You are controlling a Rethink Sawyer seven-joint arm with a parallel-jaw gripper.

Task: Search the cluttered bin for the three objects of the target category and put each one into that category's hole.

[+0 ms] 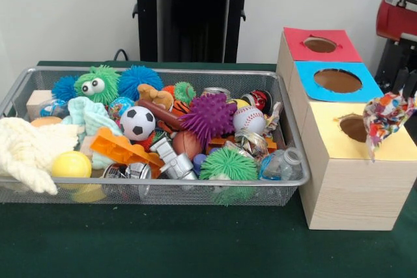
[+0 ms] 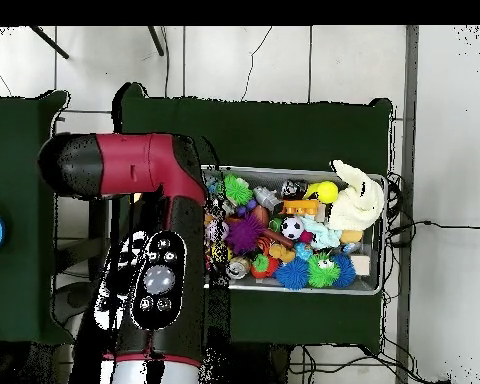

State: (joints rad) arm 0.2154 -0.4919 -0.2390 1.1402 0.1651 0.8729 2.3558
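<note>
- Tablecloth first: dark green table (image 1: 195, 245) in front, bare along the near edge.
- Next comes the wire mesh bin (image 1: 163, 193), packed full. Along its near side I see a cream knitted cloth (image 1: 26, 151), a yellow ball (image 1: 70, 164), an orange plastic piece (image 1: 120, 148), some metal fittings (image 1: 172, 164), a green spiky ball (image 1: 228, 164) and a small plastic bottle (image 1: 283, 164).
- Deeper in: a soccer ball (image 1: 137, 122), a purple spiky ball (image 1: 210, 116), a baseball (image 1: 249, 120), then a green googly-eyed fuzzy toy (image 1: 96, 84) and a blue spiky ball (image 1: 138, 79) at the far wall.
- Beside the bin stands the wooden sorting box (image 1: 345, 193) with a yellow hole panel (image 1: 391, 148) nearest, a blue one (image 1: 337, 81) behind it and a red one (image 1: 319, 44) farthest.
- A crumpled multicoloured foil wrapper (image 1: 386, 116) hangs just over the yellow panel's hole (image 1: 354, 128), at the picture's right edge. I judge this the drop step: one crinkly item carried to its hole.
- My claw is cut off at that edge; I cannot tell how it stands, but it has hold of the wrapper.
- Next move, as I judge it: centre the wrapper over the hole, let it fall, then go back for other foil pieces such as the shiny wrapper (image 1: 251, 142) mid-bin.
- From above, my red arm (image 2: 149, 250) covers the box and the wrapper entirely.
</note>
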